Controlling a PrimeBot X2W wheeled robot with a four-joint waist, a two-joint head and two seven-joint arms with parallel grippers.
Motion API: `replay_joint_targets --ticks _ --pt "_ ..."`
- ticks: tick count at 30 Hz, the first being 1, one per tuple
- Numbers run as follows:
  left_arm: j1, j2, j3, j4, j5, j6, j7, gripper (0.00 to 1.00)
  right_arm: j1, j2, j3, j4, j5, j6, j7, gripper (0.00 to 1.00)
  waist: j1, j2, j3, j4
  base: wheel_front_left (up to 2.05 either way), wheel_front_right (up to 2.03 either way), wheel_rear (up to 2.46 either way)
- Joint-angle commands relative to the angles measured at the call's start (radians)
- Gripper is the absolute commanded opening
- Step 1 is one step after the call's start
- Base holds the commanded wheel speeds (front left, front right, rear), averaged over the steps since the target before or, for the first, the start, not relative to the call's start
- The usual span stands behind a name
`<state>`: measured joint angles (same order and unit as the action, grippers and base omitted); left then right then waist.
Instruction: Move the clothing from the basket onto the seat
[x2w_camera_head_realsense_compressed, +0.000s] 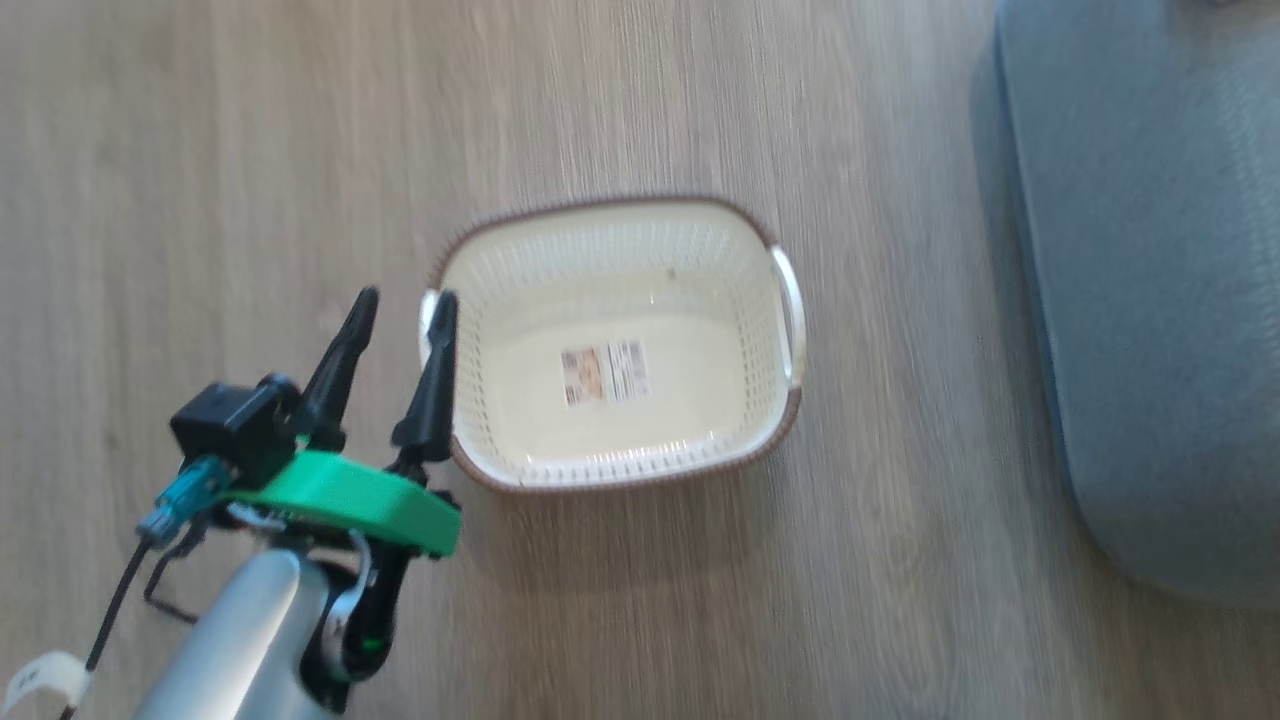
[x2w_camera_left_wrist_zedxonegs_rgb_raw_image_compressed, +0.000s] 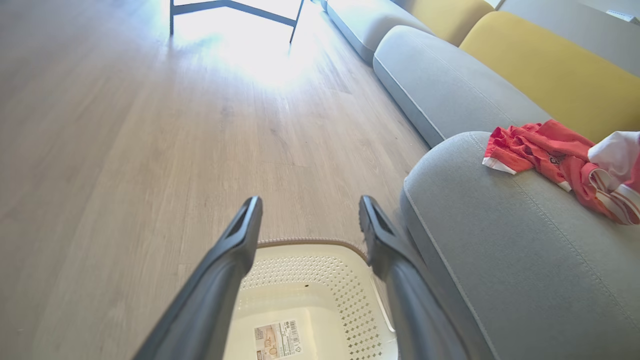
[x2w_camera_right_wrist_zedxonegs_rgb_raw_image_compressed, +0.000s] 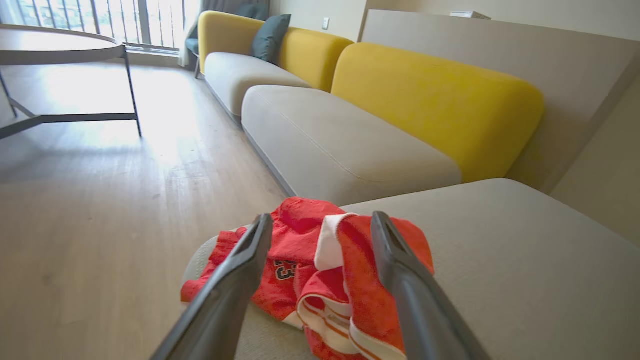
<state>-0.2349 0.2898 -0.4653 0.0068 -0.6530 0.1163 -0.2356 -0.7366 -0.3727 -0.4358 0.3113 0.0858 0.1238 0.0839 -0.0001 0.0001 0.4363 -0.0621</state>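
Note:
The cream basket (x2w_camera_head_realsense_compressed: 700, 250) with its brown rim stands on the wood floor, holding nothing but the label (x2w_camera_head_realsense_compressed: 605, 373) on its floor; the left wrist view looks into the basket (x2w_camera_left_wrist_zedxonegs_rgb_raw_image_compressed: 320, 280) from above. My left gripper (x2w_camera_head_realsense_compressed: 400, 310) hangs open over its left handle, nothing between the fingers. The red clothing (x2w_camera_right_wrist_zedxonegs_rgb_raw_image_compressed: 320, 270) with white trim lies bunched on the grey seat (x2w_camera_right_wrist_zedxonegs_rgb_raw_image_compressed: 500, 260), and the clothing (x2w_camera_left_wrist_zedxonegs_rgb_raw_image_compressed: 555, 160) lies on the seat (x2w_camera_left_wrist_zedxonegs_rgb_raw_image_compressed: 500, 250) in the left wrist view too. My right gripper (x2w_camera_right_wrist_zedxonegs_rgb_raw_image_compressed: 322, 225) is open just above the clothing, fingers apart and free of it.
The seat (x2w_camera_head_realsense_compressed: 1160, 300) lies right of the basket. Further grey sofa cushions (x2w_camera_right_wrist_zedxonegs_rgb_raw_image_compressed: 330, 135) with yellow backrests (x2w_camera_right_wrist_zedxonegs_rgb_raw_image_compressed: 430, 100) continue beyond it. A dark-legged table (x2w_camera_right_wrist_zedxonegs_rgb_raw_image_compressed: 60, 50) stands on the floor at the far left.

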Motion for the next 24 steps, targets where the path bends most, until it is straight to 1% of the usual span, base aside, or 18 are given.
replay_joint_targets --ticks 1,3,5,7,10,13,14,18,24 --pt "0.015 0.026 0.053 -0.011 0.002 0.007 -0.015 1.00 0.058 0.004 0.049 -0.063 0.043 0.007 0.002 1.00 0.0001 -0.0001 -0.137 0.042 0.00 0.00 0.00" --pt "0.037 0.038 0.075 0.005 0.006 0.012 -0.019 1.00 0.136 0.017 0.120 -0.104 0.074 0.007 -0.001 1.00 0.0001 -0.0001 -0.178 0.065 0.00 0.00 0.00" --pt "0.060 0.050 0.098 0.021 0.010 0.017 -0.021 1.00 0.201 0.048 0.171 -0.135 0.102 0.007 -0.003 1.00 0.0001 -0.0001 -0.216 0.088 0.00 0.00 0.00" --pt "0.081 0.061 0.118 0.033 0.016 0.023 -0.023 1.00 0.264 0.072 0.221 -0.170 0.102 0.007 -0.019 1.00 0.0001 -0.0001 -0.247 0.112 0.00 0.00 0.00" --pt "0.109 0.069 0.149 0.050 0.025 0.030 -0.025 1.00 0.347 0.118 0.269 -0.201 0.108 0.007 -0.060 1.00 0.0001 -0.0001 -0.290 0.149 0.00 0.00 0.00" --pt "0.140 0.072 0.178 0.073 0.035 0.031 -0.026 1.00 0.432 0.176 0.303 -0.212 0.108 0.007 -0.109 1.00 0.0001 -0.0001 -0.331 0.177 0.00 0.00 0.00" --pt "0.140 0.072 0.178 0.073 0.035 0.031 -0.026 1.00 0.432 0.176 0.303 -0.212 0.108 0.007 -0.109 1.00 0.0001 -0.0001 -0.331 0.177 0.00 0.00 0.00" --pt "0.184 0.070 0.218 0.095 0.060 0.024 -0.026 1.00 0.536 0.242 0.339 -0.206 0.102 0.007 -0.176 1.00 0.0001 -0.0001 -0.379 0.198 0.00 0.00 0.00" --pt "0.242 0.044 0.258 0.105 0.099 -0.004 -0.026 1.00 0.654 0.282 0.379 -0.154 0.048 0.007 -0.277 1.00 0.0001 -0.0001 -0.416 0.202 0.00 0.00 0.00"
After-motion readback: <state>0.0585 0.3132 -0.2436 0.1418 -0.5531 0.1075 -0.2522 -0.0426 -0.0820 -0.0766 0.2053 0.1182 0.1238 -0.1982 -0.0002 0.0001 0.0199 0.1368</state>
